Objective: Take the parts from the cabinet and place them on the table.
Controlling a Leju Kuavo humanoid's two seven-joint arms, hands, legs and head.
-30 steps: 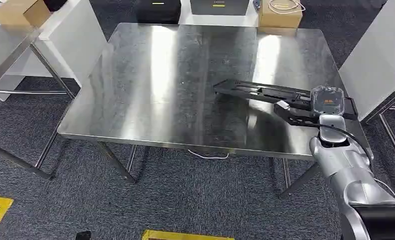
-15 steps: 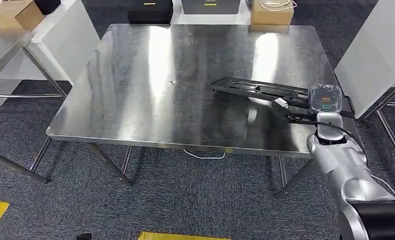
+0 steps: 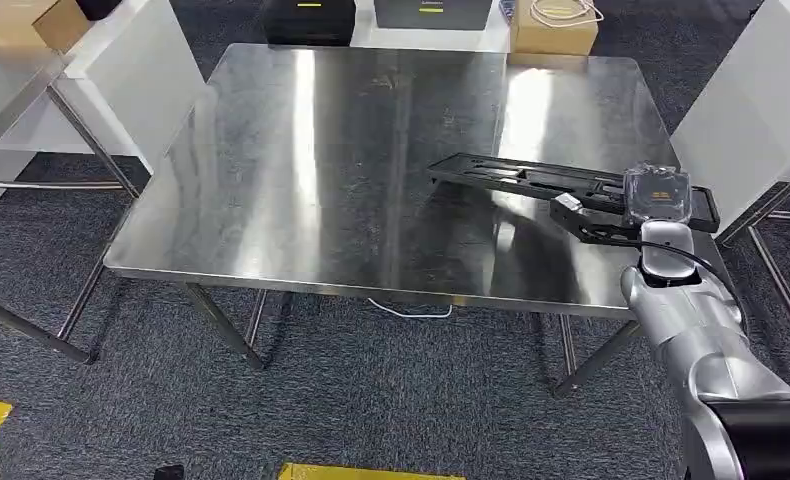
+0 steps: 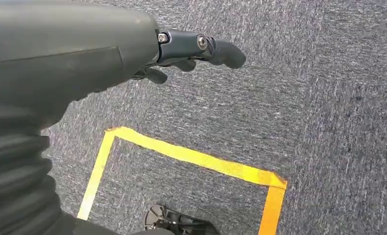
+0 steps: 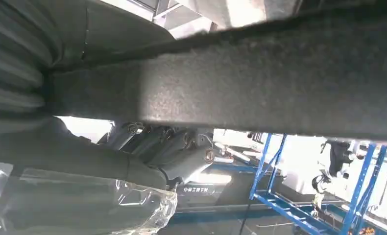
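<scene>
In the head view, the right robot hand (image 3: pixel 655 200) grasps one long black part (image 3: pixel 531 182), which reaches from the hand over the steel worktop (image 3: pixel 301 170). In the left wrist view, the left robot hand (image 4: pixel 181 54) hangs released over grey carpet (image 4: pixel 328 98) with one yellow tape outline (image 4: pixel 191 156). In the right wrist view, the part (image 5: pixel 260 83) lies across, just beside the fingers (image 5: pixel 181 152).

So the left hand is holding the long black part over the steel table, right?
Not quite: the right hand holds the long black part over the steel table, as the head view shows. The left hand hangs over the carpet, holding nothing.
</scene>
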